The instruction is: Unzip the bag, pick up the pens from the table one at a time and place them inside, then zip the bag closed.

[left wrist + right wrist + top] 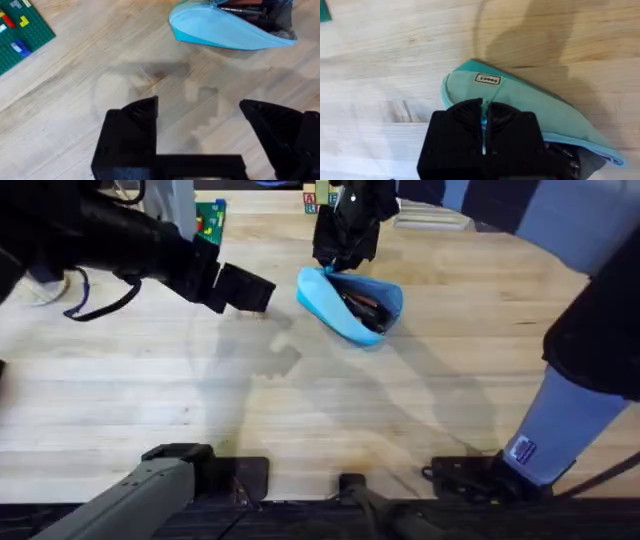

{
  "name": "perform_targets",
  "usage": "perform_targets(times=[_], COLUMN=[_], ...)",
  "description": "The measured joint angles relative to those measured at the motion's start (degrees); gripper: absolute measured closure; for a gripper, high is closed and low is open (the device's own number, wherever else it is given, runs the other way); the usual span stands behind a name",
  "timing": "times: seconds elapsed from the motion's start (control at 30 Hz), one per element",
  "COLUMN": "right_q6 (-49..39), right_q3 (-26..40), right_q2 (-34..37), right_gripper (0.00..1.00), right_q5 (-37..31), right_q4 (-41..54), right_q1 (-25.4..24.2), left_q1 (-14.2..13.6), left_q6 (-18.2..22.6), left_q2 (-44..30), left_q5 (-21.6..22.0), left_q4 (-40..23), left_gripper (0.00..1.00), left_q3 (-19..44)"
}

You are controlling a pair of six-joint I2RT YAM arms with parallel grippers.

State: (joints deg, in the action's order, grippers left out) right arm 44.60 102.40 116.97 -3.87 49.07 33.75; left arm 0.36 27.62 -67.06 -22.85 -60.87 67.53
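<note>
Basically, the pale wood counter (pixel 150 390) carries the bag (pixel 340 305) near its far middle, gaping open with dark pens inside. Right tool (pixel 484 117) is pinched tight on the bag's zipper end; left tool (pixel 200 120) hangs spread wide over bare counter beside it.

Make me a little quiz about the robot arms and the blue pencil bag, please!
1. True or false: the blue pencil pouch is zipped fully closed.
2. Which gripper is pinched at the pouch's end? A) left gripper B) right gripper
3. Fill in: the open left gripper hovers over the bare ____.

Key: 1. False, its top gapes open with pens showing inside. 2. B; its fingers are shut on something teal at the pouch's end, likely the zipper pull. 3. Table.
</note>
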Motion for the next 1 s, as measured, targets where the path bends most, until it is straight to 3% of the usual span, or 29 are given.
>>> perform_targets(times=[0.57, 1.0], right_q6=[-4.0, -5.5], right_q3=[3.2, 3.6], right_q2=[0.0, 0.0], right_gripper=[0.969, 0.969], right_q5=[-1.1, -1.2], right_q4=[0.7, 0.6], right_q1=[0.3, 0.3], left_q1=[0.0, 0.0], left_q6=[0.1, 3.0], left_q2=[0.0, 0.0], left_q5=[0.0, 0.0], left_q4=[0.0, 0.0], left_gripper=[0.006, 0.006], left_q3=[0.0, 0.0])
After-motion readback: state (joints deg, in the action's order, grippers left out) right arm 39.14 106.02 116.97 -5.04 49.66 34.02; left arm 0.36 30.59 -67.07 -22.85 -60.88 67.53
